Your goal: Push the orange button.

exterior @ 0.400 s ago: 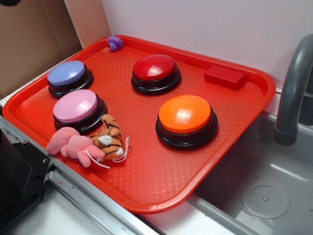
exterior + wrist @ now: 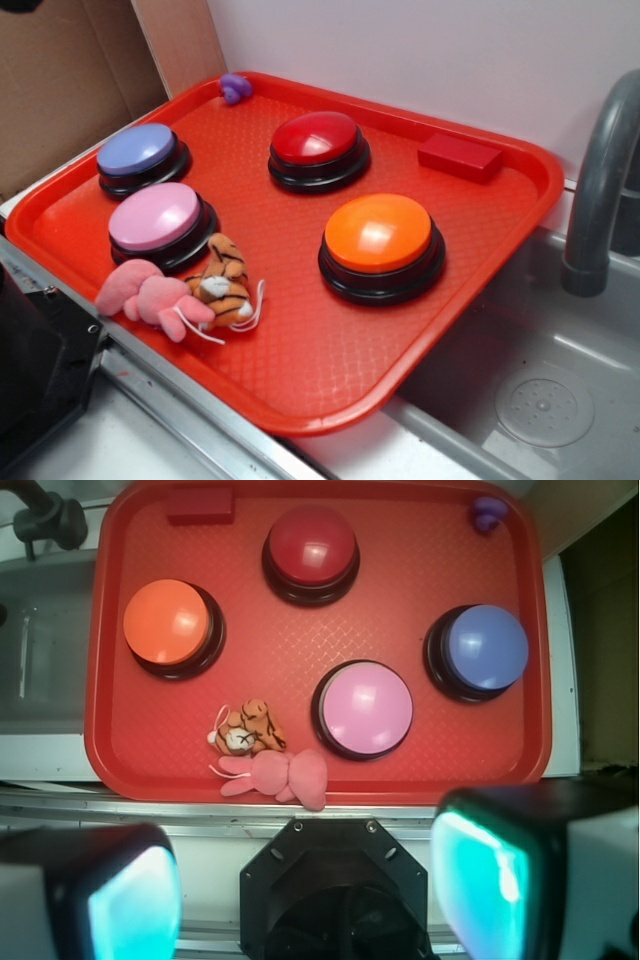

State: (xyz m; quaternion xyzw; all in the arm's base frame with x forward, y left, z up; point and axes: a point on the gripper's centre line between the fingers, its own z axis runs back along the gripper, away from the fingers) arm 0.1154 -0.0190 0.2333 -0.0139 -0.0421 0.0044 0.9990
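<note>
From the exterior view, the red tray [image 2: 480, 260] holds everything. On it, the orange button [image 2: 379, 233] sits toward the sink-side rim, its glossy dome on a black base. The red button [image 2: 317, 138] stands beyond the orange button, toward the wall; the pink button [image 2: 155, 217] is across the tray from it, and the purple button [image 2: 136, 150] is just past the pink one. A small red block [image 2: 460, 156] lies near the tray's far corner, behind the orange button, and a small purple toy [image 2: 236, 87] rests by the far rim. A tiger plush [image 2: 222, 280] and a pink plush [image 2: 150, 295] lie touching each other at the near rim, just beside the pink button. A grey faucet [image 2: 600, 180] rises beside the tray, over the sink [image 2: 540, 400]. My jaws do not appear here.

From the wrist view, my jaws [image 2: 310, 890] stand wide apart, gripping nothing, outside the tray's near rim. The orange button [image 2: 168, 623] lies well apart from them, across the tray's near rim, toward the tray's left side. The pink button [image 2: 365, 708] and the plushes are nearer to me.
</note>
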